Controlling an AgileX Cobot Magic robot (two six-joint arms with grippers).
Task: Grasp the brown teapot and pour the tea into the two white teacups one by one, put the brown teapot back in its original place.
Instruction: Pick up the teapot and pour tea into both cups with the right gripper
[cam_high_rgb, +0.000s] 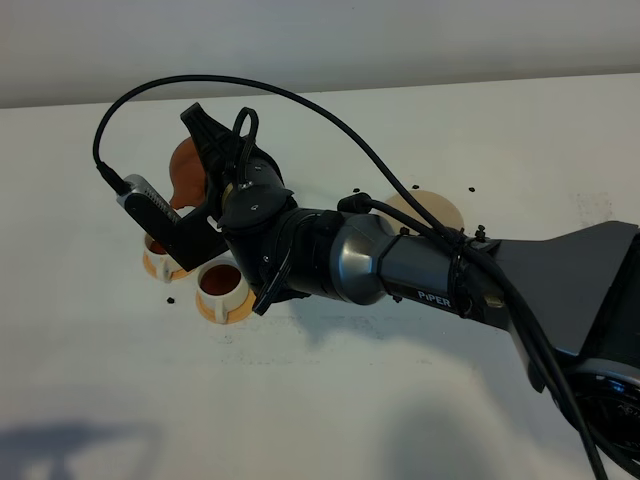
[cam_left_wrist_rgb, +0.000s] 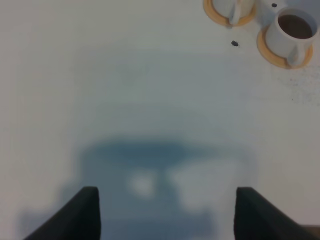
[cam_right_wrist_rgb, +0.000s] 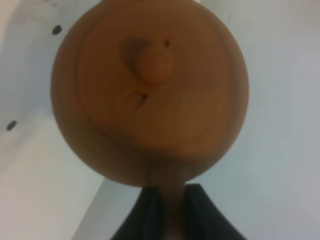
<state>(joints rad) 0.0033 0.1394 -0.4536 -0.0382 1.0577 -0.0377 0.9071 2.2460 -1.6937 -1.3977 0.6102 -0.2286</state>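
Note:
My right gripper (cam_high_rgb: 207, 160) reaches across to the left side of the table and is shut on the straight handle of the brown teapot (cam_high_rgb: 183, 166). The right wrist view is filled by the teapot (cam_right_wrist_rgb: 150, 95), its knobbed lid facing the camera, with the right gripper (cam_right_wrist_rgb: 172, 212) clamped on the handle. Two white teacups stand on orange saucers just in front of the teapot. The nearer teacup (cam_high_rgb: 222, 284) holds dark tea; the farther teacup (cam_high_rgb: 158, 250) is partly hidden by the wrist camera. The cream coaster (cam_high_rgb: 432, 209) lies bare behind the arm. My left gripper (cam_left_wrist_rgb: 167, 215) hangs open over bare table.
In the left wrist view the two teacups (cam_left_wrist_rgb: 292, 31) (cam_left_wrist_rgb: 231, 7) sit far off from the left gripper. Small dark specks (cam_high_rgb: 168, 301) dot the white table around the cups and coaster. The right arm's cable (cam_high_rgb: 300, 100) arcs over the table's back.

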